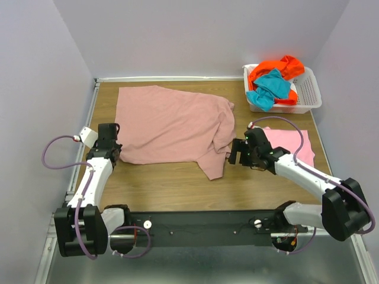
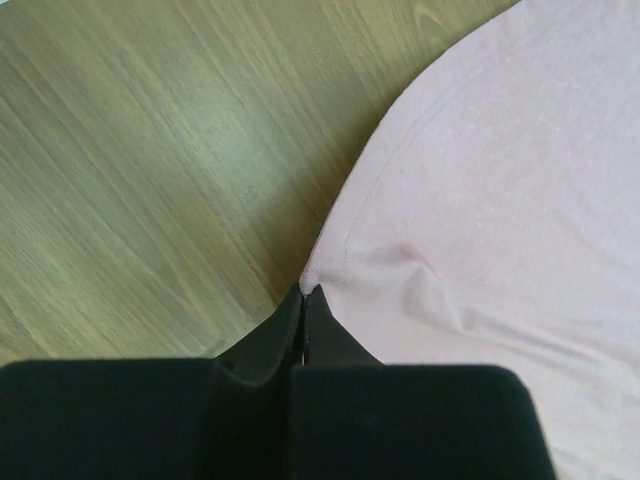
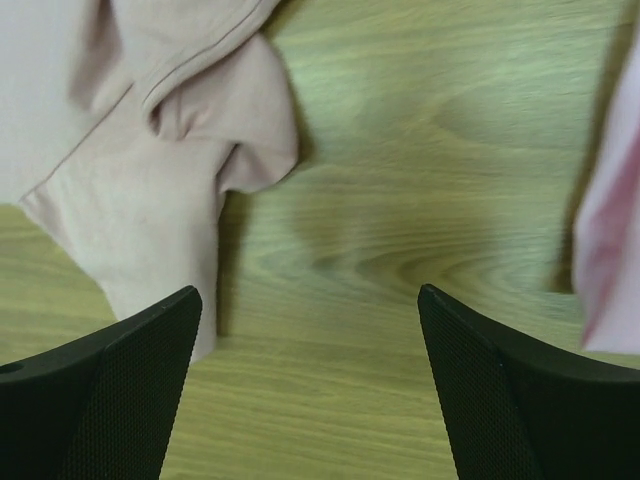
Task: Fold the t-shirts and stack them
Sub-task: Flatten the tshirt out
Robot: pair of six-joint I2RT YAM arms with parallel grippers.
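Note:
A large dusty rose t-shirt (image 1: pixel 169 124) lies spread across the wooden table, its right side bunched into folds and a sleeve hanging toward the front. My left gripper (image 1: pixel 116 155) is shut on that shirt's near left corner (image 2: pixel 322 272), and the black jaws meet with a pinch of cloth between their tips. My right gripper (image 1: pixel 232 155) hovers open just right of the bunched sleeve (image 3: pixel 170 200), nothing between its fingers (image 3: pixel 130 370). A brighter pink t-shirt (image 1: pixel 289 143) lies flat under the right arm. Orange (image 1: pixel 278 68) and teal (image 1: pixel 267 89) t-shirts fill the basket.
The white slotted basket (image 1: pixel 308 94) stands at the back right corner. Bare wood (image 1: pixel 172 186) runs along the front between the rose shirt and the arm bases. Walls close in the table at the back and on both sides.

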